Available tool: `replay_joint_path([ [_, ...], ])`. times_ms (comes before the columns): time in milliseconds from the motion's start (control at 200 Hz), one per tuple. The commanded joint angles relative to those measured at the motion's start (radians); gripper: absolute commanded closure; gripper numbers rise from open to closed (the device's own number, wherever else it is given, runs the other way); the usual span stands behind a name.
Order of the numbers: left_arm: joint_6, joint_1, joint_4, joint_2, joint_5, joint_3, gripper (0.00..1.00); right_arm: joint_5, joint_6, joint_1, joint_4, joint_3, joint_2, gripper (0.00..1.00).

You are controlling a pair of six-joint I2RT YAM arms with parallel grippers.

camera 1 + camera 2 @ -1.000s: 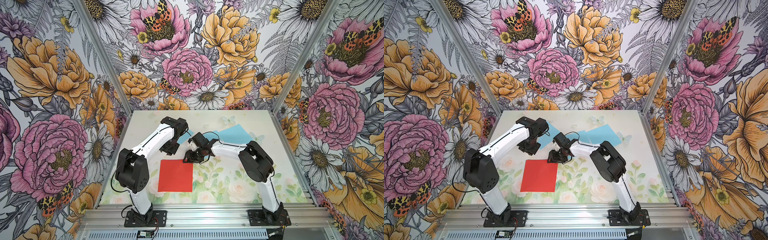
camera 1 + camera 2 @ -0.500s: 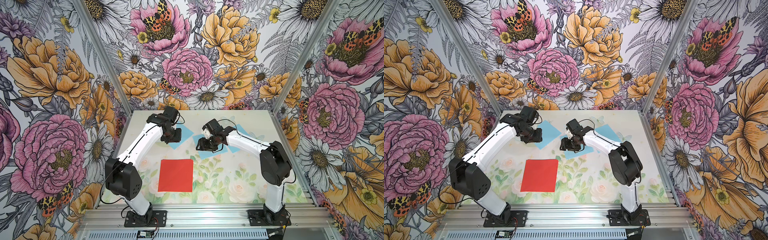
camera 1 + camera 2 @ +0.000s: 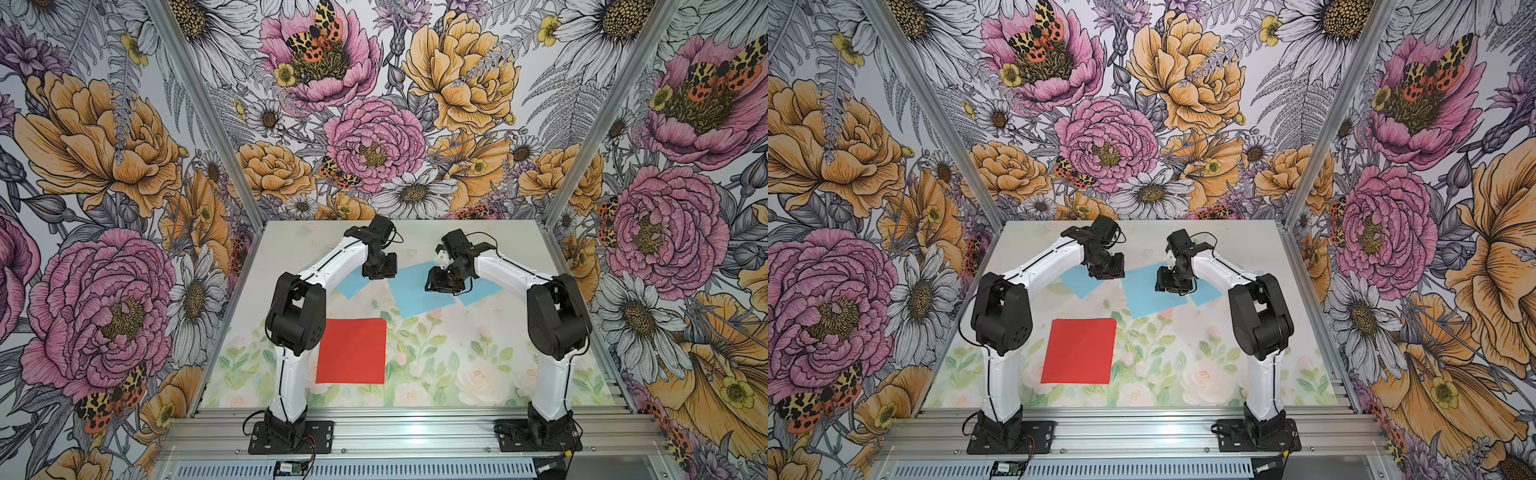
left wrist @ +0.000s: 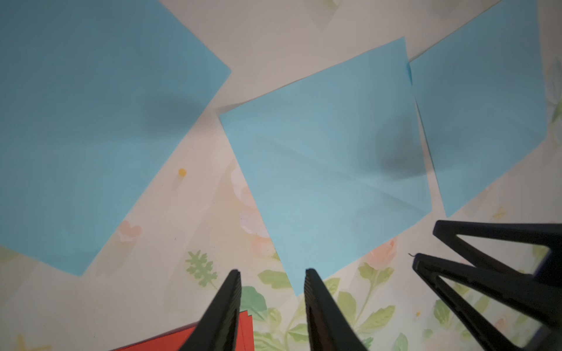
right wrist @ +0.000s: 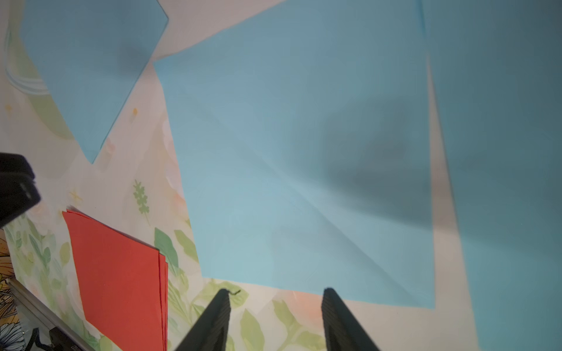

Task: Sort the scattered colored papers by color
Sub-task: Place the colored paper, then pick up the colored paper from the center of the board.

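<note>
Red stack [image 3: 351, 351] near front of tabletop [image 3: 457, 374]; blue sheets [image 3: 411, 296] spread behind it.
Left hand [image 4: 270, 273] and right hand [image 5: 275, 293] hover over the blue sheets, both partly open, holding nothing.

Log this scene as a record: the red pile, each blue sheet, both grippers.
red pile: neatly stacked, apart from every blue sheet
left blue sheet: flat, lying alone
middle blue sheet: flat, between the other two
right blue sheet: flat, meets the middle one at a corner
left gripper: jaws open, empty
right gripper: jaws open, empty
sorting: red gathered, blue not yet stacked
</note>
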Motion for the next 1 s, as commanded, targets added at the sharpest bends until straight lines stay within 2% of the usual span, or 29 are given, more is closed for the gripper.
replay_joint_path([
  [0,-0.016,0.007,0.024,0.047,-0.058,0.054,0.62,0.009,-0.035,-0.018,-0.013,0.027,0.009,0.52],
  [315,0.033,0.02,-0.013,0.243,-0.148,0.25,0.61,0.046,-0.051,-0.062,-0.019,-0.04,-0.009,0.53],
  [650,0.064,0.037,-0.056,0.329,-0.19,0.345,0.59,0.044,-0.045,-0.064,-0.019,-0.049,0.021,0.53],
  [996,0.077,0.043,-0.062,0.403,-0.132,0.382,0.59,0.035,-0.043,-0.069,-0.019,-0.042,0.053,0.54],
])
